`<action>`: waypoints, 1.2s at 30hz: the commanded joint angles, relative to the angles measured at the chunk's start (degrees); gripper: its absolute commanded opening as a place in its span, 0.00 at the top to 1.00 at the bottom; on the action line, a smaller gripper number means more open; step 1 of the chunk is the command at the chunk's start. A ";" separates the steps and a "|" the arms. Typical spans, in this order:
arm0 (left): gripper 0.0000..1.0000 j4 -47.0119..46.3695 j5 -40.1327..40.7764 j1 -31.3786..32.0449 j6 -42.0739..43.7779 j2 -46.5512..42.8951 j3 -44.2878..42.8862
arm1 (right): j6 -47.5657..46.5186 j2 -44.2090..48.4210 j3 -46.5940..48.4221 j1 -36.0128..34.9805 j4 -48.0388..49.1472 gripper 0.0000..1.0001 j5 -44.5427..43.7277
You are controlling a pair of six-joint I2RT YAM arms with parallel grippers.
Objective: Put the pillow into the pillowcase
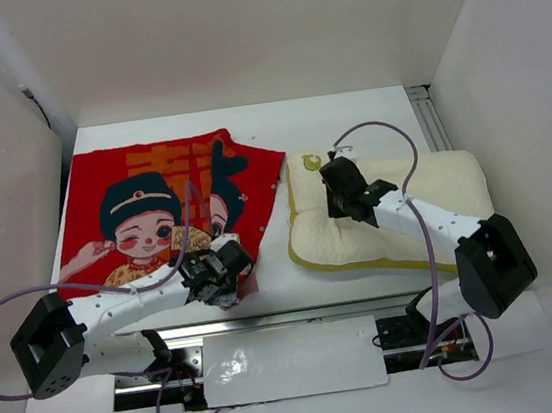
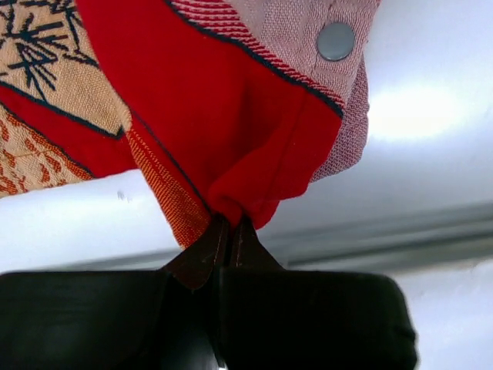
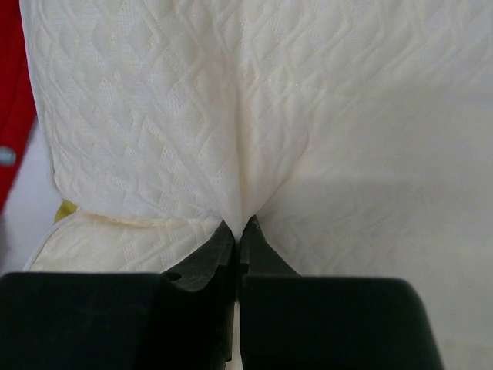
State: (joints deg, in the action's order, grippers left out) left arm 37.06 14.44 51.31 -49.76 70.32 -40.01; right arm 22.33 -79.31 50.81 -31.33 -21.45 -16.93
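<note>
Pinching both fabrics at once is the condition shown. The left gripper (image 2: 231, 225) is closed on a fold of the pillowcase (image 1: 145, 207) at its near right corner, close to a round snap button (image 2: 337, 40). The right gripper (image 3: 240, 225) is closed on a gathered pleat of the pillow (image 1: 435, 192) near its far left end. The pillowcase lies mostly flat on the left half of the table (image 1: 346, 117), with the held corner raised. The pillow lies on the right half, just beside the case, with none of it inside yet. The step in hand is judged to be opening the case mouth and presenting the pillow to it. The left gripper should lift only the upper layer so that the mouth gapes; whether it holds one layer or both cannot be told. The right arm should draw the pillow's left end low and square toward that opening. The pleat is shallow, so a slow pull reduces the risk of slip.
</note>
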 commanded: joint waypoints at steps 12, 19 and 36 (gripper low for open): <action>0.03 14.44 6.89 13.11 -1.15 5.34 -17.00 | 2.81 6.70 -1.49 10.41 -0.96 1.00 -1.97; 0.05 2.97 19.66 9.70 12.54 17.54 -31.50 | 0.44 12.85 -4.30 13.40 -0.96 1.00 6.18; 0.21 -12.61 5.80 -14.04 20.84 56.76 -67.74 | -1.32 19.01 -10.02 17.36 2.81 1.00 16.93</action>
State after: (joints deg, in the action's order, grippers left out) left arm 30.24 26.04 39.03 -31.22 126.19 -105.73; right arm 21.80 -61.87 41.30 -14.98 -22.61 -0.05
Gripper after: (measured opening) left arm 0.791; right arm 0.027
